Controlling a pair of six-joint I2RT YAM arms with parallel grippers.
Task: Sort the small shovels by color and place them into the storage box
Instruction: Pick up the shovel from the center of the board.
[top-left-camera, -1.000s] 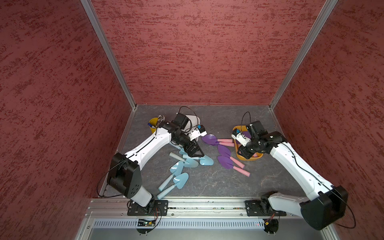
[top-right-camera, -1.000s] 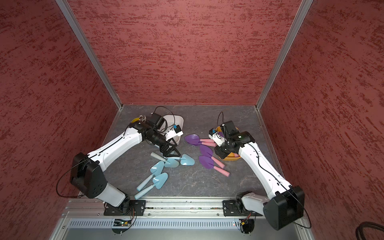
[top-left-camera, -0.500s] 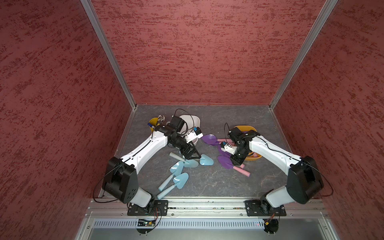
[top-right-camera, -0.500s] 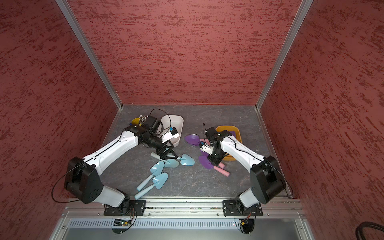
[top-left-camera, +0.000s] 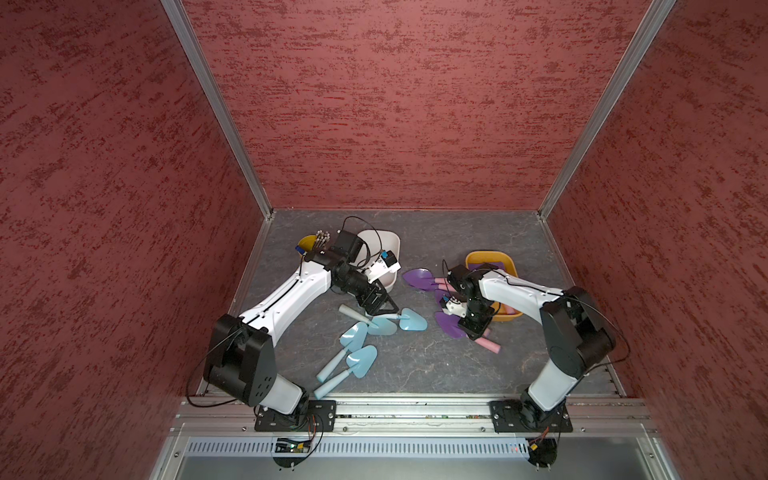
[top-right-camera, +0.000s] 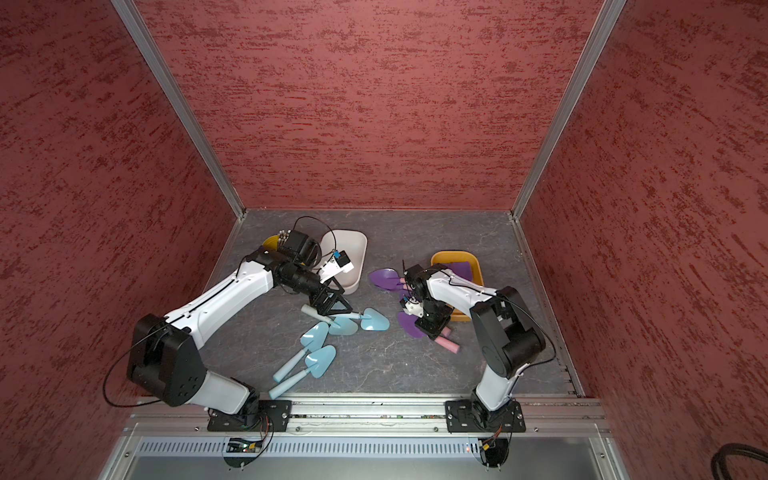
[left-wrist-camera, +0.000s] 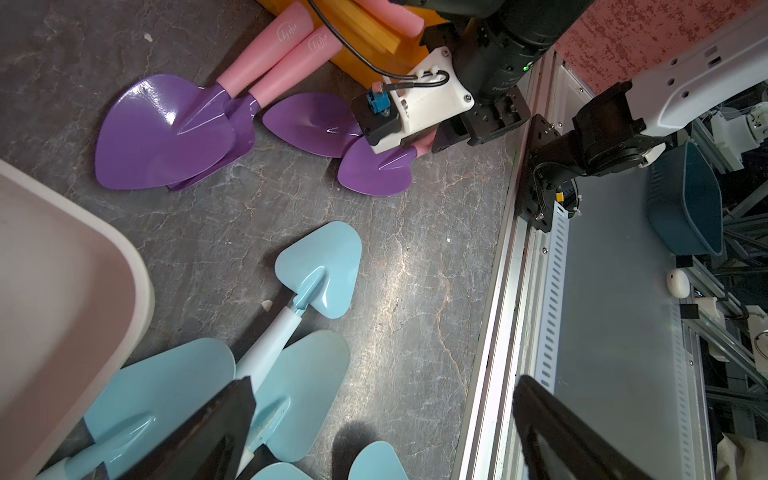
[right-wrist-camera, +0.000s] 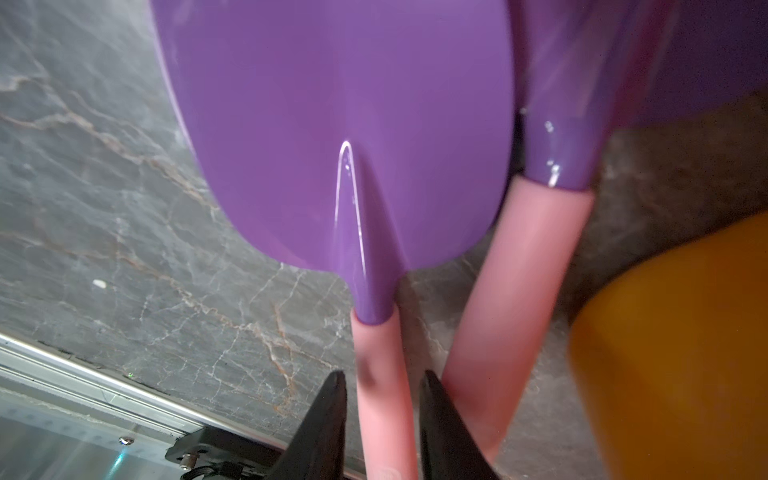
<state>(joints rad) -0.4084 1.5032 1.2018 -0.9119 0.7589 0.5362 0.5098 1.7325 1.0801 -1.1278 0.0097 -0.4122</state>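
Several light blue shovels lie in a loose heap at centre left; in the left wrist view one lies apart. My left gripper hangs open just over the heap's far end. Purple shovels with pink handles lie beside the orange storage box, and more lie inside it. My right gripper is down at the nearest purple shovel, part open around its pink handle. A second purple shovel lies right beside it. The white storage box stands behind my left wrist.
A yellow cup with thin dark white-tipped pens stands at the back left by the wall. Red walls close in three sides. A metal rail runs along the front edge. Bare grey floor lies between the blue heap and the purple shovels.
My right arm swung from above the orange box forward and down onto the purple shovels, and its jaws narrowed slightly. My left gripper sank a little toward the blue heap, still open.
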